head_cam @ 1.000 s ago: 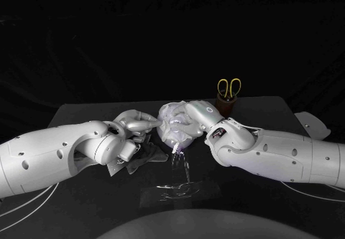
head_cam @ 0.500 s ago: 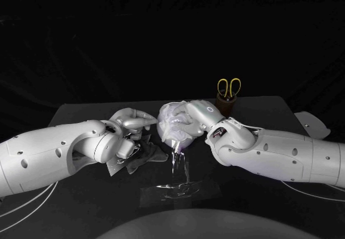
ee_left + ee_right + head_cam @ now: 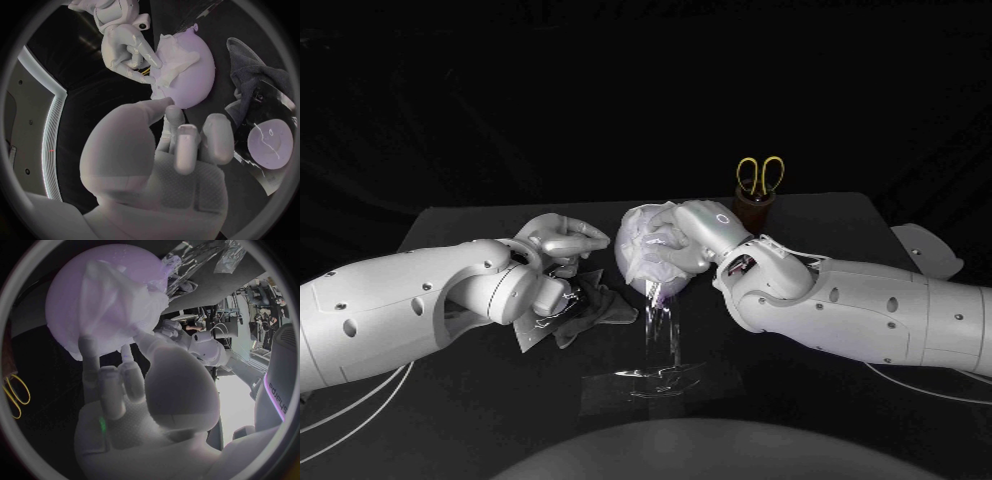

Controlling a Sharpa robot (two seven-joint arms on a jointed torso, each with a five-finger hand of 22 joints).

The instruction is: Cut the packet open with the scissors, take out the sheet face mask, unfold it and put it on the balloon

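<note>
One black worktop (image 3: pixel 848 215), dark room behind. Left robot hand (image 3: pixel 568 240) is curled in, holding nothing, just beside the balloon (image 3: pixel 200 75). Right robot hand (image 3: pixel 689 230) rests on the sheet face mask (image 3: pixel 178 55) draped over that balloon; whether it grips cannot be told. Packet (image 3: pixel 600 308) lies near the left robot hand.

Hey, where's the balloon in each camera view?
Head view: balloon mid-table, against the right robot hand.
Left wrist view: balloon beyond the left robot hand.
Right wrist view: balloon at the right robot hand's fingertips.
Shared landmark: white mask draped on it.
</note>
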